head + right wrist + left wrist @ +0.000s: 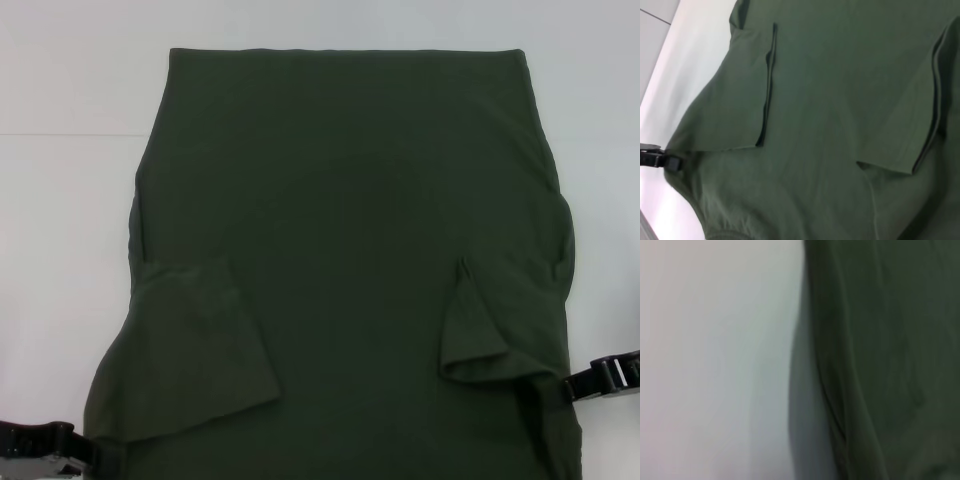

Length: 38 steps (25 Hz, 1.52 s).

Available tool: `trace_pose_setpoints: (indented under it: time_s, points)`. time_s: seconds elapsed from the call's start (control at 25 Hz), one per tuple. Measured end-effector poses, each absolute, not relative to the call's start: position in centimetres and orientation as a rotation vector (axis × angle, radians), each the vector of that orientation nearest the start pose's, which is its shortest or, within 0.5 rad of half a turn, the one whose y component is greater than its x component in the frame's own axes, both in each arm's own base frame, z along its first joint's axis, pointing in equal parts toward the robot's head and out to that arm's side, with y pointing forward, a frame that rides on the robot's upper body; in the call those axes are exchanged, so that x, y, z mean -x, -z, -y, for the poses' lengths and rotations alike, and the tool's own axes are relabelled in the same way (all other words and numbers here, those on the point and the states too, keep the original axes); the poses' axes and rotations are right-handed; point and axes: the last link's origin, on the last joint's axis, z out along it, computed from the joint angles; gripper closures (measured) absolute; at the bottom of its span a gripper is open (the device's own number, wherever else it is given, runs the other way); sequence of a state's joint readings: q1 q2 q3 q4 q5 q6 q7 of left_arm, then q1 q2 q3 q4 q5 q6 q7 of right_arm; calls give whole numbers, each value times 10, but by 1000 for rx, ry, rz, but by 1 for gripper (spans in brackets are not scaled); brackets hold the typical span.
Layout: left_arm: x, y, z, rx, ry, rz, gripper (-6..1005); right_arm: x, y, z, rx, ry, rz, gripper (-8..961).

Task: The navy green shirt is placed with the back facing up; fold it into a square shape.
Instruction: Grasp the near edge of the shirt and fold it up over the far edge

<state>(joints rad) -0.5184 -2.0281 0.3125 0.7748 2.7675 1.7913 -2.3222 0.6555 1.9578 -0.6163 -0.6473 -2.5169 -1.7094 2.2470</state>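
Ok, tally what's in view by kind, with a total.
Shirt: 1, dark green, both sleeves folded in over the body.
Grippers: 2, left gripper at the shirt's near left edge, right gripper at its near right edge.
Table: 1, white.
Total: 4.

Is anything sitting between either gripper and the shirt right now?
Nothing visible. The left gripper and right gripper are both right at the shirt's near edges, with only bare white table beside it.
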Motion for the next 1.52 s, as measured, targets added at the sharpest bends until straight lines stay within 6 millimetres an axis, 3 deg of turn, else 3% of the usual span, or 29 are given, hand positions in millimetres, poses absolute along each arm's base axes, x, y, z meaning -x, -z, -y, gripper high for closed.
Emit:
trace_pose_setpoints:
  time_s: [0.4,0.76,1.16,1.36,1.52]
  points:
    - [335,-47,-264,2297,209,2126,966,-300,-47,-323,2556,-42,-1801,953]
    - [325,-49,-255,2399,299,2135,966,-307,-51,-309,2614,130,-1812,953]
    - [320,-50,-243,2466,311,2178,966,-326,-69,-283,2645,289,-1807,953]
    - [318,-46,-241,2488,302,2197,966,-331,-81,-282,2619,304,-1803,952]
    - [316,-42,-240,2480,298,2250,965,-331,-80,-283,2614,305,-1795,952]
